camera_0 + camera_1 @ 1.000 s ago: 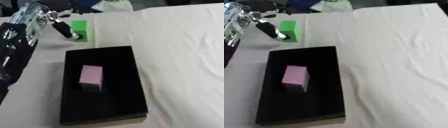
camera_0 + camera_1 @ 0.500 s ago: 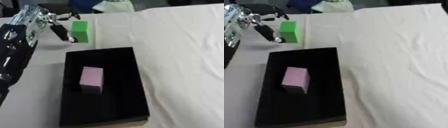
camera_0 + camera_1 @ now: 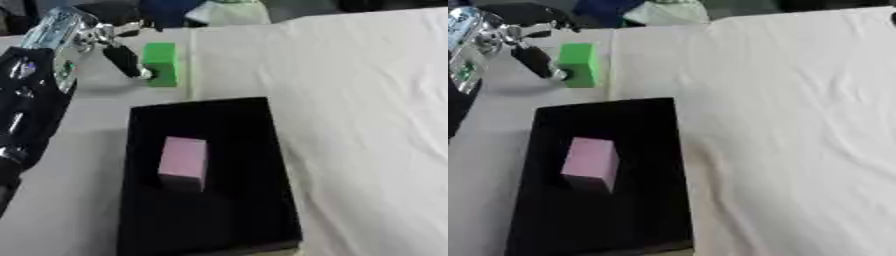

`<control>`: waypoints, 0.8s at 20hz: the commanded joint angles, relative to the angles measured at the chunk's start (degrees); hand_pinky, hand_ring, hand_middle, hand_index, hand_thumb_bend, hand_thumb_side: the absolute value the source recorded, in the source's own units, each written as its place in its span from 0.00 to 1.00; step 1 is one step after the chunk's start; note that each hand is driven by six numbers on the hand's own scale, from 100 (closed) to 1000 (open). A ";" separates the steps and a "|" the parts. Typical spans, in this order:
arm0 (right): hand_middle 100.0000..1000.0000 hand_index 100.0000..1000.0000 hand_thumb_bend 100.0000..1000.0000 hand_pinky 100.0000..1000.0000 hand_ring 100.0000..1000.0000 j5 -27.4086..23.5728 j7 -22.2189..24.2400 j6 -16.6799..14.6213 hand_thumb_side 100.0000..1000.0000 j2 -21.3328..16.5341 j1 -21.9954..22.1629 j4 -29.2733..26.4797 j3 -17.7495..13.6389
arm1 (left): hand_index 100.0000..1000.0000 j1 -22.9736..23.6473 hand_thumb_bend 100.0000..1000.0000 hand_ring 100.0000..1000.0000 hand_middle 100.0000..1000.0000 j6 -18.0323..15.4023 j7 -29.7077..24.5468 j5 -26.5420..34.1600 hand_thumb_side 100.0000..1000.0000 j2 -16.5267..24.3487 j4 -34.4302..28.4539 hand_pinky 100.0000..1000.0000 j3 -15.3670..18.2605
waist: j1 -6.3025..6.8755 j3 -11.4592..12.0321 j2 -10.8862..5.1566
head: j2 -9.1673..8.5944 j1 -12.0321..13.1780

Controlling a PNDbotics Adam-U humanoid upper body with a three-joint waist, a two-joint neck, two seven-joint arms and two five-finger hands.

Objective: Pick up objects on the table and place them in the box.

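Open, left hand (image 3: 109, 42) has a finger against the green block (image 3: 161, 63); black box (image 3: 262, 165) holds 1 pink block (image 3: 184, 161) (upright).

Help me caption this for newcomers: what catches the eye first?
A pink block lying inside the black box at the centre of the white-covered table. Beyond the box at upper left, the robot's left hand has a finger against a green block.
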 commanded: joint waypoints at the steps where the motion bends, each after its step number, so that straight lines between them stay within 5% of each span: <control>1: 0.61 0.83 0.00 0.83 0.67 -0.33 -0.06 0.50 0.99 -0.74 -0.79 -0.84 -0.87 | 0.92 -1.81 0.38 0.88 0.87 0.00 0.06 0.33 0.33 1.72 -0.36 0.85 0.76 | -0.11 -0.15 -1.10 | -0.93 0.37; 16: 0.59 0.83 0.00 0.83 0.66 0.95 -0.31 4.47 0.99 0.71 -2.89 -0.84 -1.09 | 0.89 -1.67 0.39 0.87 0.86 1.57 -9.96 2.17 0.37 0.60 2.68 0.84 0.90 | 0.17 -1.05 0.55 | -1.79 1.19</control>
